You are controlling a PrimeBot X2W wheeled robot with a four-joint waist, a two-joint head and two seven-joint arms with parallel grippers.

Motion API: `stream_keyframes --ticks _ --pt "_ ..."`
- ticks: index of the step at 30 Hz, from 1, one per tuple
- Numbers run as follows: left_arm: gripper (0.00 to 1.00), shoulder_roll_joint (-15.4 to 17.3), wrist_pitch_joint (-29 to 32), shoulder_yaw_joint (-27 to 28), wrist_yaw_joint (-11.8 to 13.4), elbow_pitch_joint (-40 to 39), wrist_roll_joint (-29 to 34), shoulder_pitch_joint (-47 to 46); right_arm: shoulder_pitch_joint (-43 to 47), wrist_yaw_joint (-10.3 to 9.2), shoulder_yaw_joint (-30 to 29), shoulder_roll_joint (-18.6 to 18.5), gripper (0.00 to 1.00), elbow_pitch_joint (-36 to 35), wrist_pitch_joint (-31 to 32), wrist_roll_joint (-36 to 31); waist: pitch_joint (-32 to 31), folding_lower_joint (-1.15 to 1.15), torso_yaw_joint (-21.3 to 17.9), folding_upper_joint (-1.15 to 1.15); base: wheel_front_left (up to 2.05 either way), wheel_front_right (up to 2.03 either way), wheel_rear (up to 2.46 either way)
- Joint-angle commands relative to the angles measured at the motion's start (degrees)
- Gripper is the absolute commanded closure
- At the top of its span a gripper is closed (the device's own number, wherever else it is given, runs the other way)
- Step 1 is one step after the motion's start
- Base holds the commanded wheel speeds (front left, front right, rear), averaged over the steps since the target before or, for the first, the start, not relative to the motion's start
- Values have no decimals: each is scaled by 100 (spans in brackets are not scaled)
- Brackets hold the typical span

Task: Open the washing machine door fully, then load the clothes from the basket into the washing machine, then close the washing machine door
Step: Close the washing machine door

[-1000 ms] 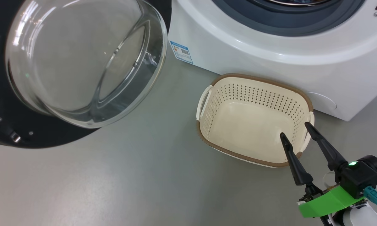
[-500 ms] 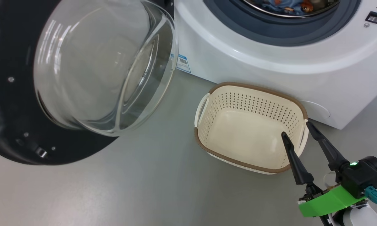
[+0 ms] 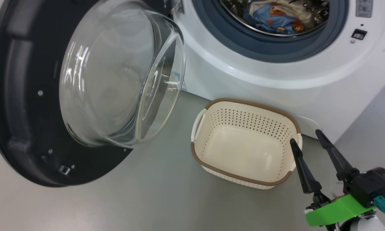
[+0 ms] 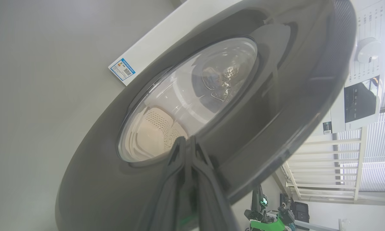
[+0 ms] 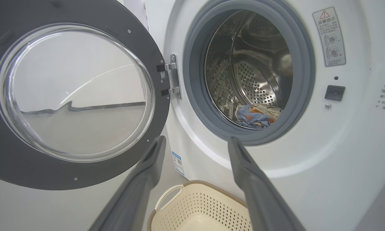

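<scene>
Far left, the washing machine door (image 3: 19, 96) hangs wide open on its hinge (image 5: 170, 77), with its dark inner face and bulging glass bowl (image 3: 115, 80) turned our way. On its outer side, in the left wrist view, there's the left hand (image 4: 186, 141). Its fingers are clenched together, gripping nothing, with the tips right at the glossy face below the window. Touching or just shy, I can't call it. That's a pusher's posture, I'd say: a closed hand makes a firm, blunt point for shoving the door round.

Moving across, the basket (image 3: 231, 175) sits on the floor (image 3: 147, 199) just in front of the washing machine (image 3: 243, 80). It's bare inside, and close enough for a short carry. Above it the clothes (image 3: 276, 17), blue print and cream together, lie low in the steel drum (image 5: 260, 83) behind the gasket (image 3: 211, 32). So loading looks done, and only the closing remains.

Far right, the right hand (image 3: 304, 136) hovers by the basket's near right corner. Its fingers are spread and released, holding nothing, and it's probably parked out of the door's way.
</scene>
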Motion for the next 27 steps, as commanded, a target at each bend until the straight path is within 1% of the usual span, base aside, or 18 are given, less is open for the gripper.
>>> stream_keyframes --ticks 1,14,19,27 --pt "100 279 123 185 -23 -238 -43 6 123 25 48 19 0 -152 -46 -9 -168 0 -157 0 0 0 0" --pt "100 55 478 9 -23 -1006 60 254 593 25 -296 172 0 -235 -46 18 -634 0 -787 0 0 0 0" --pt "100 -31 525 -43 -23 -1232 120 309 651 25 -351 232 0 -263 -46 13 -697 0 -1108 0 0 0 0" --pt "100 -264 525 -180 -23 -1571 230 370 716 25 -434 325 0 -287 -46 3 -743 0 -1674 0 0 0 0"
